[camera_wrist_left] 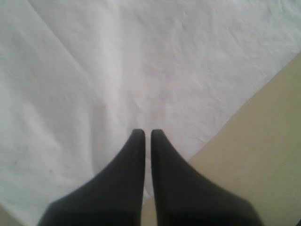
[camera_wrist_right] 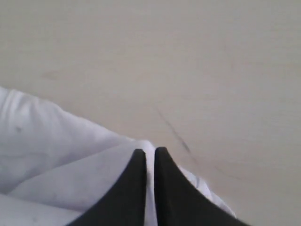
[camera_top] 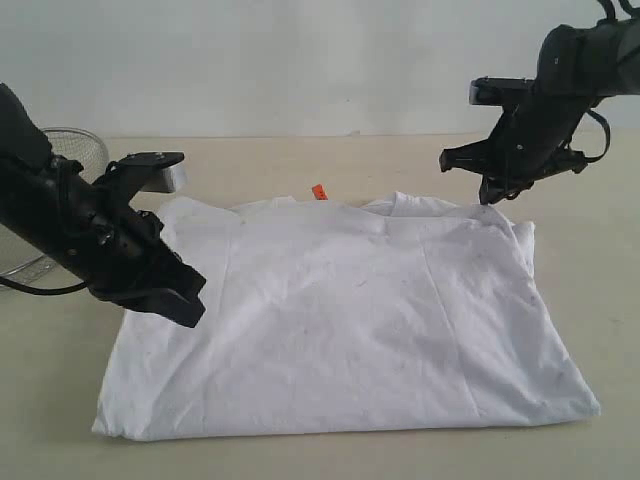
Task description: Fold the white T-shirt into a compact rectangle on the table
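The left fingers [camera_wrist_left: 135, 150] are pressed together, tips over the white T-shirt [camera_top: 350, 320] near its left edge, at the left of the exterior view. The right fingers [camera_wrist_right: 136, 169] are also together, at the shirt's folded upper right corner; I cannot tell whether cloth is caught between them. The shirt lies flat mid-frame on the beige desk [camera_top: 300, 160].

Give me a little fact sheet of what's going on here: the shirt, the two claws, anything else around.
Shirt: white T-shirt lies flat on the table, sides folded in, roughly rectangular.
Neck tag: orange, at the far edge.
Left gripper: shut, over the shirt's left edge; grip unclear.
Right gripper: shut, seemingly pinching the far right corner.
Also present: wire mesh bowl, far left.
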